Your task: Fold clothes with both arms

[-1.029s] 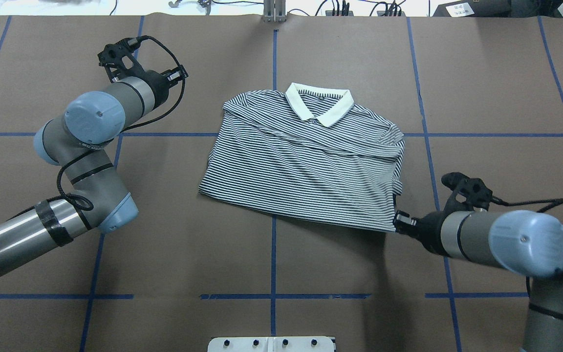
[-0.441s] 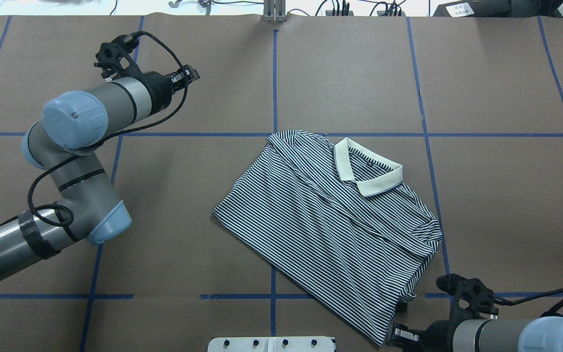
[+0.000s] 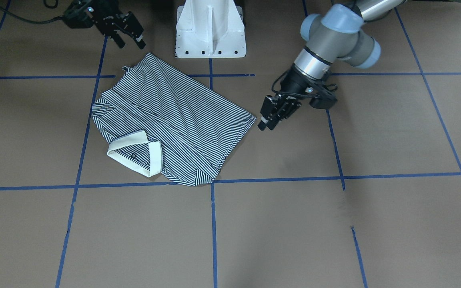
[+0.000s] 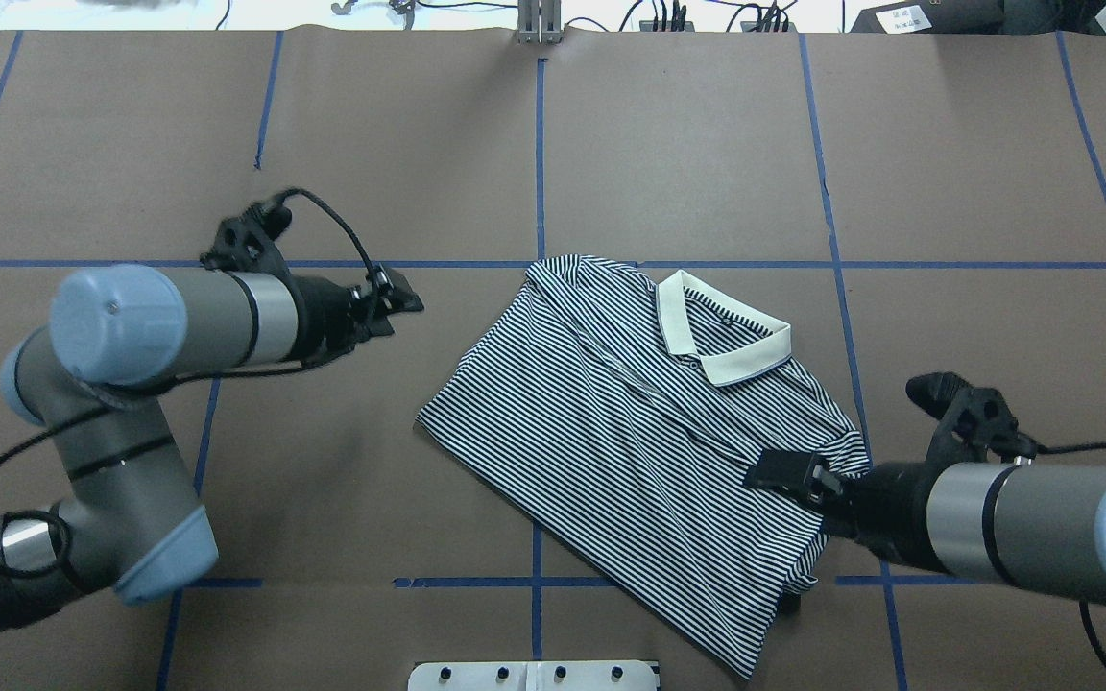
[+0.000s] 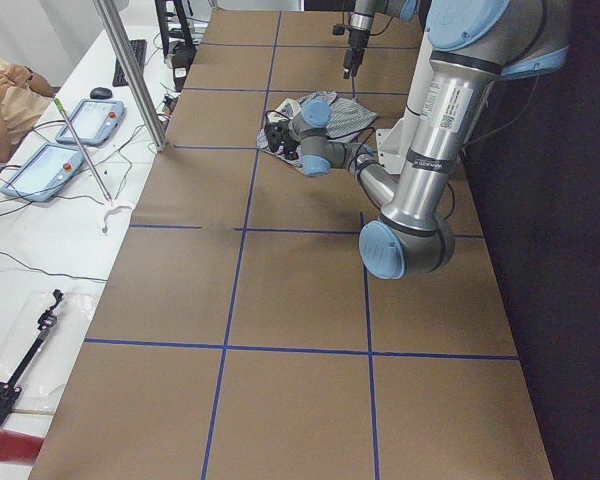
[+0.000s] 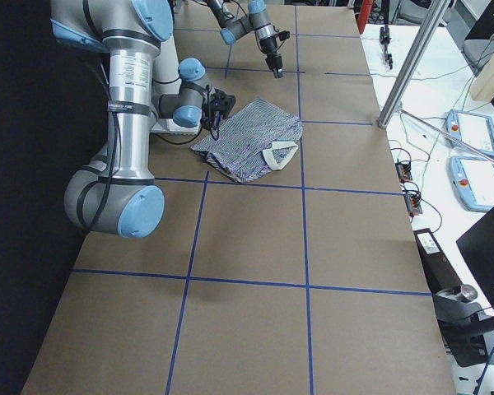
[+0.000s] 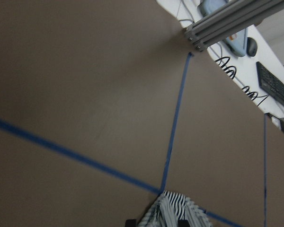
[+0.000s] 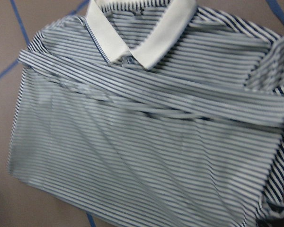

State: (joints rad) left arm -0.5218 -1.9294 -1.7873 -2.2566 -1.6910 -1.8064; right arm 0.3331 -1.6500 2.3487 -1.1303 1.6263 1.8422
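Observation:
The striped polo shirt (image 4: 649,432) lies folded and slanted on the brown table, its cream collar (image 4: 721,341) pointing to the far right. It also shows in the front view (image 3: 166,116) and fills the right wrist view (image 8: 146,132). My left gripper (image 4: 404,299) is open and empty, just off the shirt's left corner (image 3: 250,119); a tip of shirt shows between its fingers in the left wrist view (image 7: 170,213). My right gripper (image 3: 131,42) is open and empty, raised over the shirt's near right part (image 4: 779,473).
The white pedestal base (image 3: 209,30) stands at the near table edge, close to the shirt's near corner. Blue tape lines (image 4: 539,144) grid the table. A metal post (image 5: 130,70) and a desk with pendants (image 5: 80,120) stand at the far side.
My right gripper dragged the shirt toward the robot and turned it, then let go and rose over it. My left arm swung in toward the shirt's left corner.

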